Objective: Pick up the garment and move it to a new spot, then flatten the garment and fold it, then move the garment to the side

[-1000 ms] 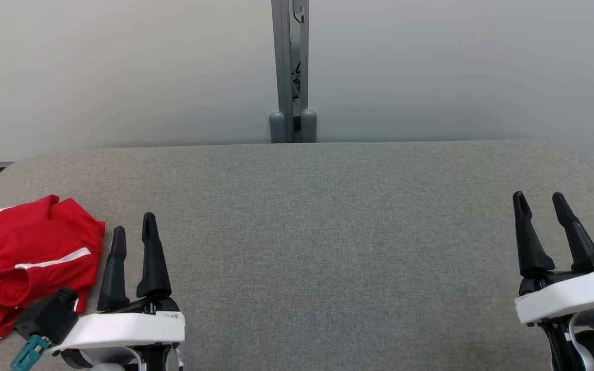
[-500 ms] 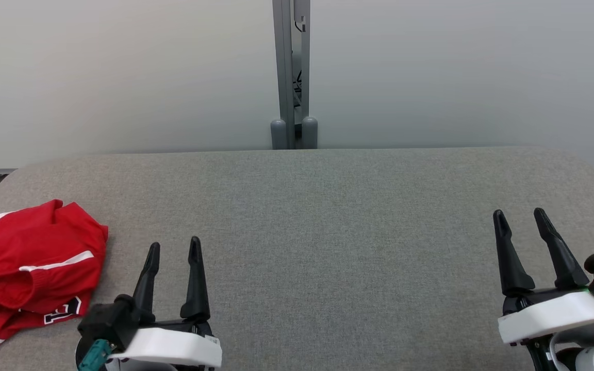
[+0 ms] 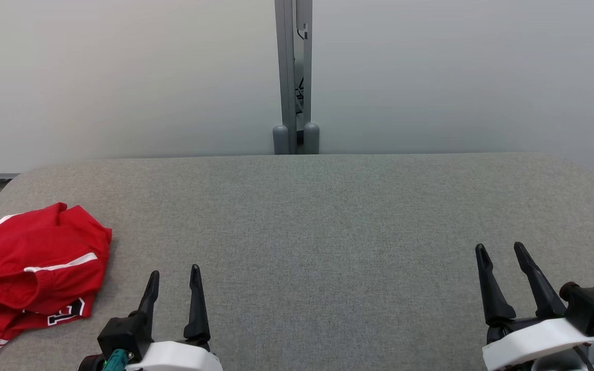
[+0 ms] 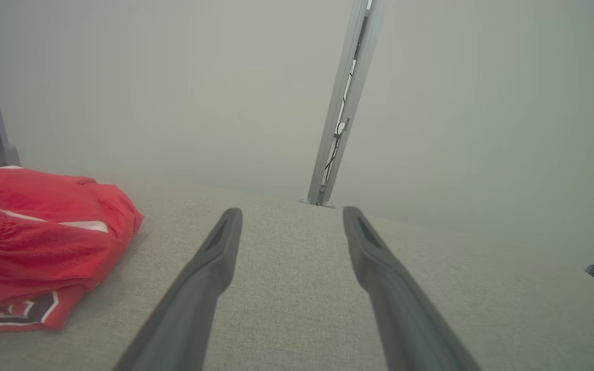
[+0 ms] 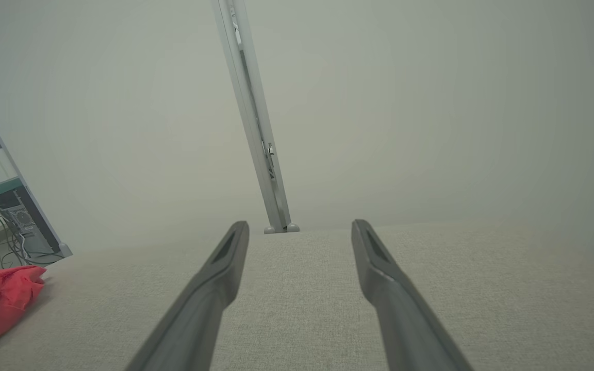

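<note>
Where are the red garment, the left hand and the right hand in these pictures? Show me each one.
red garment (image 3: 44,237), head view, on its upper red fold.
left hand (image 3: 174,270), head view, midway between its two fingertips.
right hand (image 3: 499,246), head view, midway between its two fingertips.

Cut off and covered
The red garment (image 3: 34,257) runs off the head view's left edge; a fold hides part of its black lettering (image 3: 67,310), leaving it unreadable.
</note>
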You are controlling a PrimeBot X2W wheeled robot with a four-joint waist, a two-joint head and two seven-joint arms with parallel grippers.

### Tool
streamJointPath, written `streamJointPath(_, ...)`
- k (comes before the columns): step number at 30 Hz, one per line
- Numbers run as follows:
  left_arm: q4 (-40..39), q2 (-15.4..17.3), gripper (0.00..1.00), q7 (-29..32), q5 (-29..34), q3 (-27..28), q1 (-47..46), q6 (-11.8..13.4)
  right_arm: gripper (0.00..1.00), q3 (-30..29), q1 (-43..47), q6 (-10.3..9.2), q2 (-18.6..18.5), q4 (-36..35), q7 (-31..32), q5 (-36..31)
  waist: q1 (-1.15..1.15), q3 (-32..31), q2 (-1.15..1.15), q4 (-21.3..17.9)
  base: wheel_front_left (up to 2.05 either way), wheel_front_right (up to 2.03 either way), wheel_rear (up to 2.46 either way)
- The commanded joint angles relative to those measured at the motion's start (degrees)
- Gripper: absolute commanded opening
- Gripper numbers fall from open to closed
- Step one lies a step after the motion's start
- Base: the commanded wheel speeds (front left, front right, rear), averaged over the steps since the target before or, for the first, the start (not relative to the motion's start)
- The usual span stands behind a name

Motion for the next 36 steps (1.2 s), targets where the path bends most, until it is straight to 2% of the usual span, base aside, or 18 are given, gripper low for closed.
streamJointPath(1, -0.26, 0.14, 1.00, -0.16, 1.41, 0.06, -0.80, 0.87, 1.00, 0.43, -0.33, 0.25, -0.16, -0.16, -1.04, -0.86, 0.00, -0.05, 0.00, 0.04, 0.00, 0.00, 0.00)
streamJointPath(8, -0.04, 0.18, 1.00, -0.16, 3.73, 0.76, -0.30, 3.74, 1.00, 0.65, 0.59, 0.26, -0.05, 0.65, -2.55, -0.79, 0.00, -0.09, 0.00, 0.02, 0.00, 0.00, 0.00)
streamJointPath(12, 0.06, 0.18, 1.00, -0.16, 5.04, 1.42, -0.39, 4.56, 1.00, -0.21, 0.42, 0.27, 0.00, 0.67, -3.43, -1.01, 0.00, -0.02, 0.00, 0.08, 0.00, 0.00, 0.00)
streamJointPath(25, 4.40, 0.21, 1.00, -0.17, 8.93, 0.78, -0.99, 3.83, 1.00, 1.20, 1.04, 0.28, 0.18, 2.14, -6.27, -5.13, 0.00, -0.35, 0.00, 0.34, 0.00, 0.00, 0.00)
streamJointPath(36, 10.18, 0.22, 1.00, -0.18, 7.57, -1.65, -1.92, 2.40, 1.00, 0.96, -0.13, 0.29, 0.14, 6.48, -6.43, -1.04, 0.00, -0.39, 0.00, 0.31, 0.00, 0.00, 0.00)
